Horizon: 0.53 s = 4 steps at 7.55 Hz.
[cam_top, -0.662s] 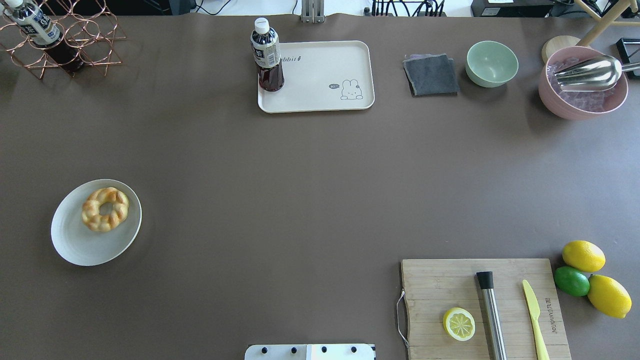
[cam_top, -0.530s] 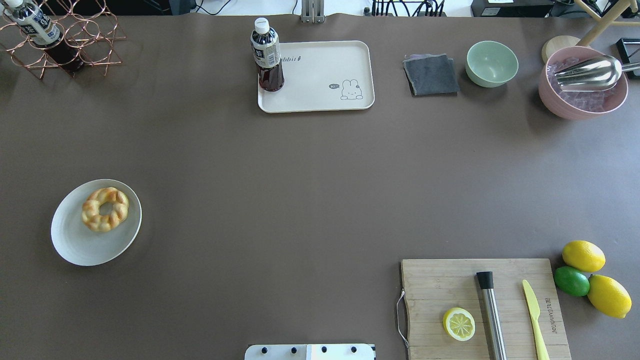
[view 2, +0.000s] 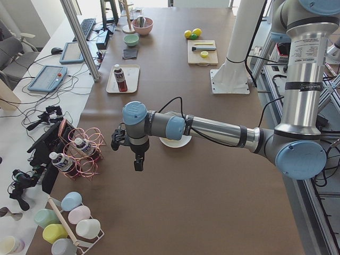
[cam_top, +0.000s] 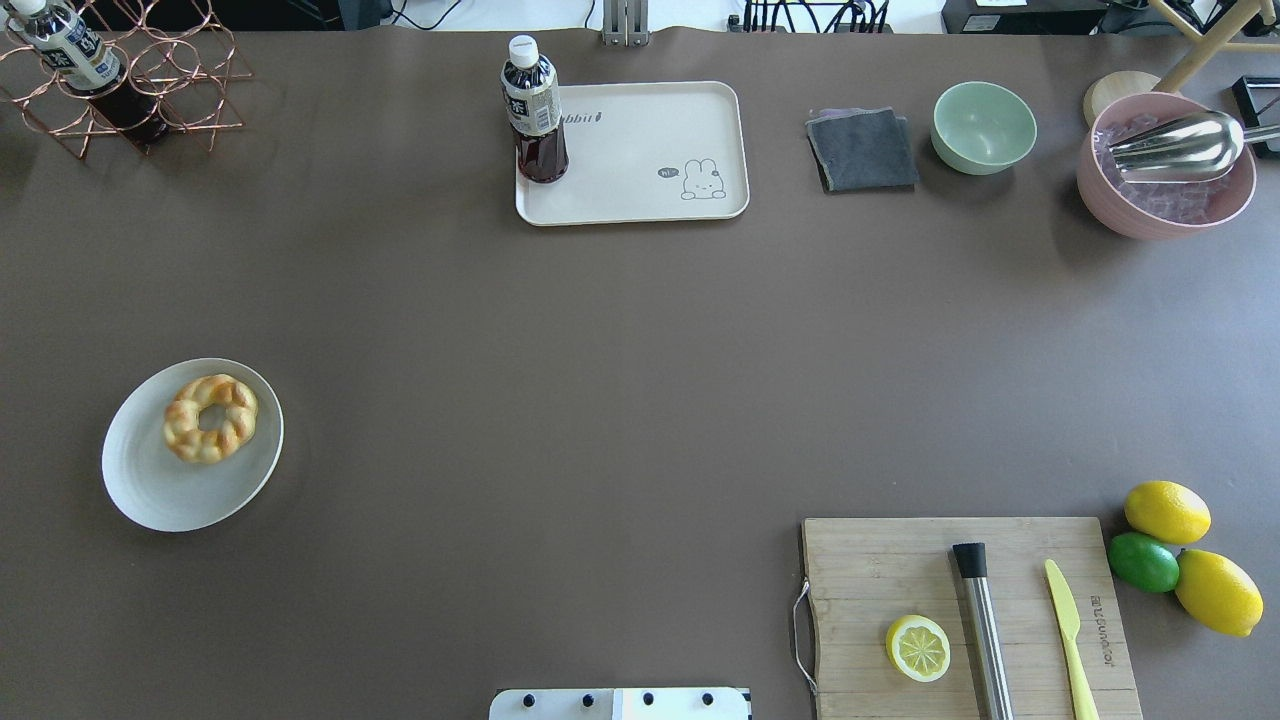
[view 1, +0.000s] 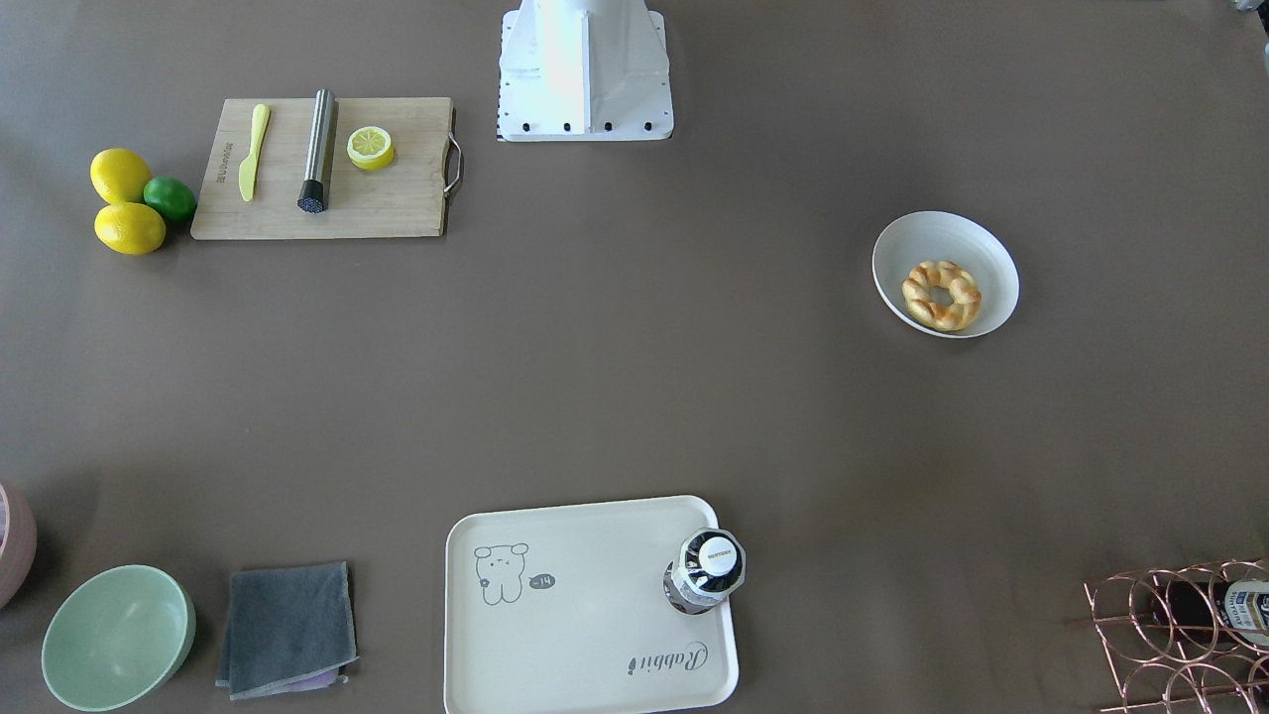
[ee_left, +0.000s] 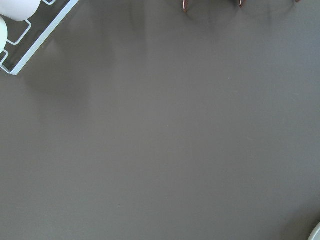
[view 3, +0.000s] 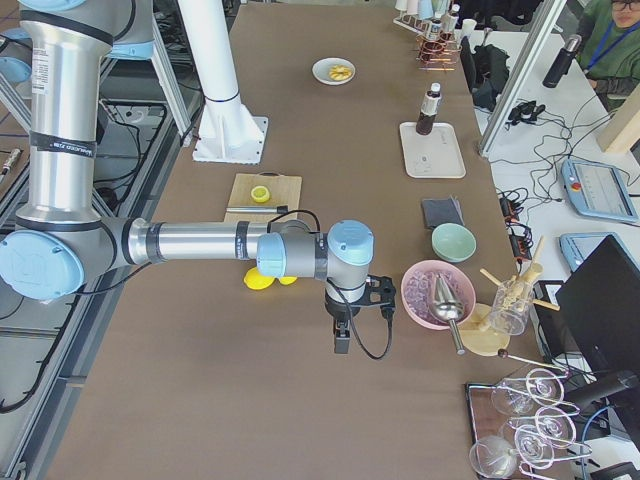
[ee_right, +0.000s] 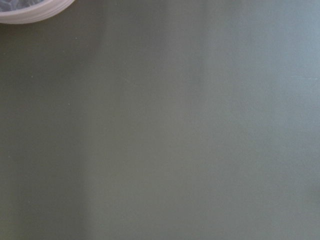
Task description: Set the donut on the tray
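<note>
The golden-brown braided donut [cam_top: 210, 418] lies on a round white plate [cam_top: 150, 490] at the table's left; it also shows in the front-facing view [view 1: 941, 295]. The cream tray [cam_top: 650, 190] with a cartoon drawing sits at the far middle [view 1: 585, 635], with a dark tea bottle [cam_top: 534, 110] standing on its left corner. My left gripper [view 2: 137, 159] hangs beyond the plate, off the table's left part, seen only in the exterior left view. My right gripper [view 3: 342, 340] hangs near the pink bowl [view 3: 437, 293]. Both are open.
A wooden cutting board [cam_top: 900, 570] with a lemon half [cam_top: 917, 647], steel tool and yellow knife is at near right, lemons and a lime [cam_top: 1143, 561] beside it. A grey cloth [cam_top: 862, 150], green bowl [cam_top: 984, 126] and copper bottle rack [cam_top: 130, 80] stand at the back.
</note>
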Each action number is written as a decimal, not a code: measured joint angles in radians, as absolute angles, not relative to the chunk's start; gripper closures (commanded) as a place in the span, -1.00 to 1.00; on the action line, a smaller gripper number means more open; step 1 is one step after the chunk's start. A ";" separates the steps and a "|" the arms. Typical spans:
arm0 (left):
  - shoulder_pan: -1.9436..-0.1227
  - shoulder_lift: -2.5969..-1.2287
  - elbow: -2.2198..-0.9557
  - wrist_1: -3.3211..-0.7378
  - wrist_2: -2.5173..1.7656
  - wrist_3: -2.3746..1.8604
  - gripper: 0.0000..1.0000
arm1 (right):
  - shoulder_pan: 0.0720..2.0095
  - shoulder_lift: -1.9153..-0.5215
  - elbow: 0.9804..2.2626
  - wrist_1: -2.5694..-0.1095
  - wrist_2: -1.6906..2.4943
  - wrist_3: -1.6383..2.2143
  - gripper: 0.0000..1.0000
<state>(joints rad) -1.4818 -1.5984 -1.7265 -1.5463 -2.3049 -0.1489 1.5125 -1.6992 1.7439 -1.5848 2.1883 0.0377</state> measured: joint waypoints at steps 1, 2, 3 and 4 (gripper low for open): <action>-1.482 -1.600 -1.727 -1.546 -2.306 -0.149 -0.99 | 1.513 -1.700 1.745 -1.587 2.188 0.038 -1.00; -1.482 -1.603 -1.729 -1.547 -2.308 -0.150 -0.99 | 1.513 -1.702 1.741 -1.589 2.188 0.038 -1.00; -1.481 -1.603 -1.728 -1.547 -2.307 -0.149 -0.99 | 1.512 -1.702 1.739 -1.591 2.188 0.040 -1.00; -1.477 -1.608 -1.721 -1.551 -2.308 -0.144 -0.99 | 1.507 -1.702 1.734 -1.591 2.188 0.044 -1.00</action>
